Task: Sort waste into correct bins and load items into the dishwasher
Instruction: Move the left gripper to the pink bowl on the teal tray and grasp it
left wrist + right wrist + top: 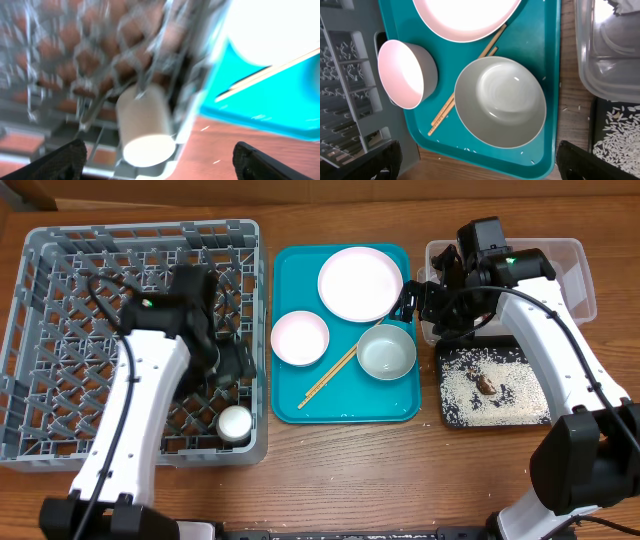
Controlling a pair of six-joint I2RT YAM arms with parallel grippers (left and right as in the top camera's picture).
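Note:
The white cup stands in the front right corner of the grey dish rack. My left gripper is open and empty just behind it; the blurred left wrist view shows the cup between the open fingers. The pink plate, pink bowl, grey-white bowl and chopsticks lie on the teal tray. My right gripper is open and empty above the tray's right edge, over the grey-white bowl. Rice and a brown scrap lie in the black tray.
The clear tub stands behind the black tray, partly hidden by my right arm; something white shows inside it. The wrapper is out of view. Loose rice grains lie on the teal tray's front edge and on the table beside the black tray.

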